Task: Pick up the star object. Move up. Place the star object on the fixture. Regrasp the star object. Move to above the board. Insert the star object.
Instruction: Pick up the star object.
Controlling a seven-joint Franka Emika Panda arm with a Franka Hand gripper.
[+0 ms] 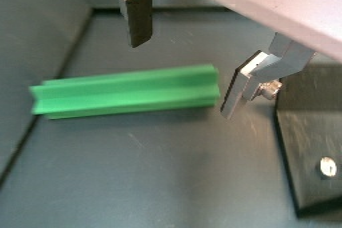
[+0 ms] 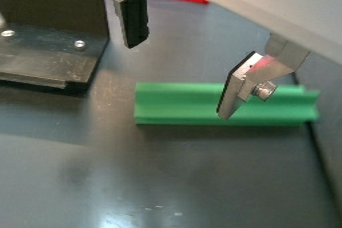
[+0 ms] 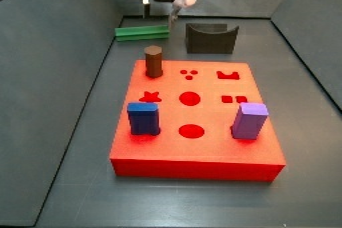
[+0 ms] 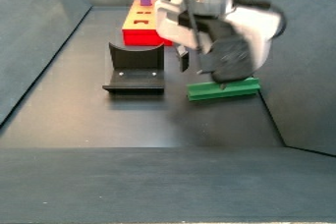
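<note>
We see the star object (image 1: 127, 92) lying flat on the floor near a corner of the bin, just beside the fixture (image 3: 210, 38) and well apart from the board (image 3: 201, 157). Our gripper (image 2: 182, 59) hovers above one end of the bar, its fingers (image 1: 138, 18) spread wide and holding nothing. We judge the bar rigid and light, its ridged sides likely slick, so we should close across its width nearer the middle, pads seated squarely on opposite ridges.
</note>
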